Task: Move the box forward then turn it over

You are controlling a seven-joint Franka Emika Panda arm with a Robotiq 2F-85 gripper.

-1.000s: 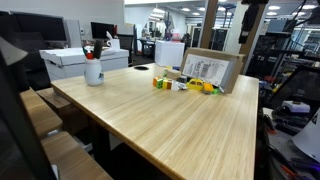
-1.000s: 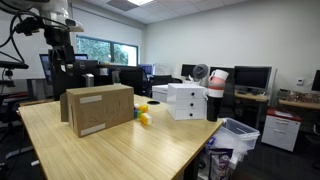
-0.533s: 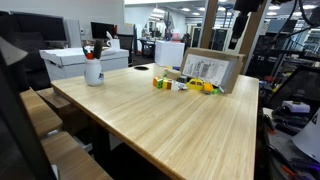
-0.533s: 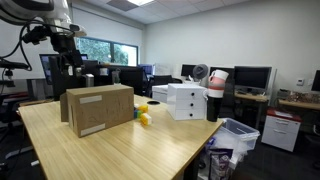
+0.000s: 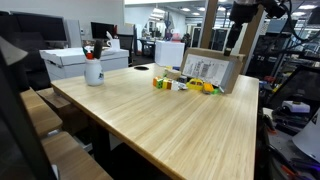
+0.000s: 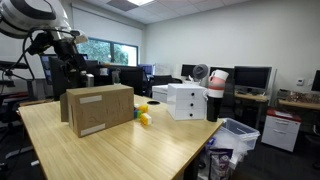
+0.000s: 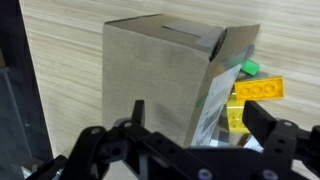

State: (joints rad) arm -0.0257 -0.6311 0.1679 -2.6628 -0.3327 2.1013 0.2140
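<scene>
On the pale wood-grain table (image 5: 170, 120) the box (image 7: 160, 70) stands on edge near the far end. It is plain tan cardboard outside, whitish print inside. Just right lie studded yellow bricks (image 7: 258, 89). Above hangs the gripper (image 7: 194, 108), its black fingers spread wide, holding nothing.

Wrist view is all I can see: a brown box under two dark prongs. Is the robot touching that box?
Observer: No. In an exterior view the gripper hangs above the box, clear of it.
Operator: What is the box sitting on?
Observer: A long wooden table. The box stands on its edge, with its whitish printed face toward the small toys.
Operator: Is anything else on that table?
Observer: A white cup holding pens, beside a big white box.
</scene>
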